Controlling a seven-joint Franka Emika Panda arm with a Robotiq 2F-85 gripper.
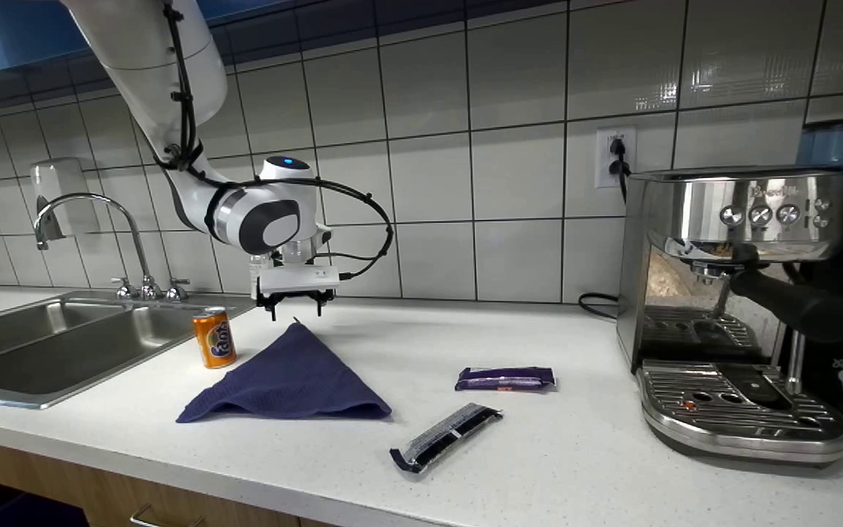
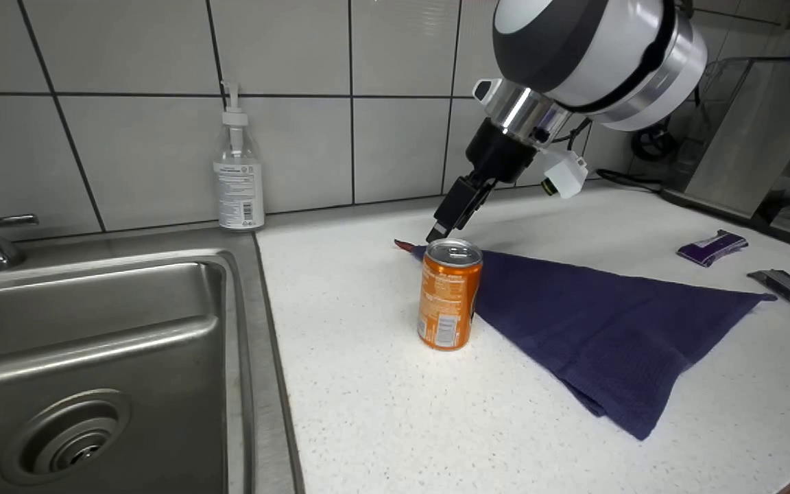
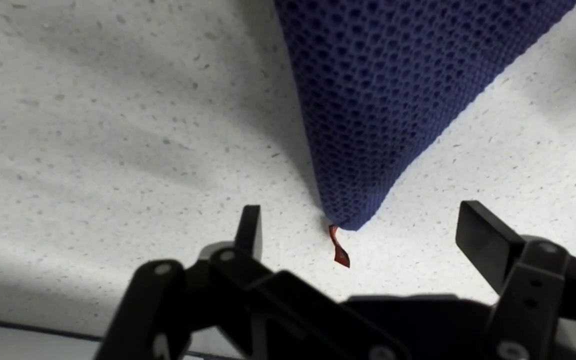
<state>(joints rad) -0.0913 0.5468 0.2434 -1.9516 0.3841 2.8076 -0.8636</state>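
Fingers [image 3: 488, 245] wide apart, the gripper [image 1: 296, 310] hangs near one corner of the purple cloth [image 1: 290, 380]. I see an orange can [image 2: 448, 298] standing nearby.

Cloth [image 1: 290, 384] on counter [image 1: 575, 454], can [image 1: 215, 339] beside it, sink [image 1: 55, 355] left, bars [image 1: 506, 378] right

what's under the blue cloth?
The cloth lies on the white counter. A red tag pokes out at its tip, near the open gripper. Anything else underneath would be covered; can't tell.
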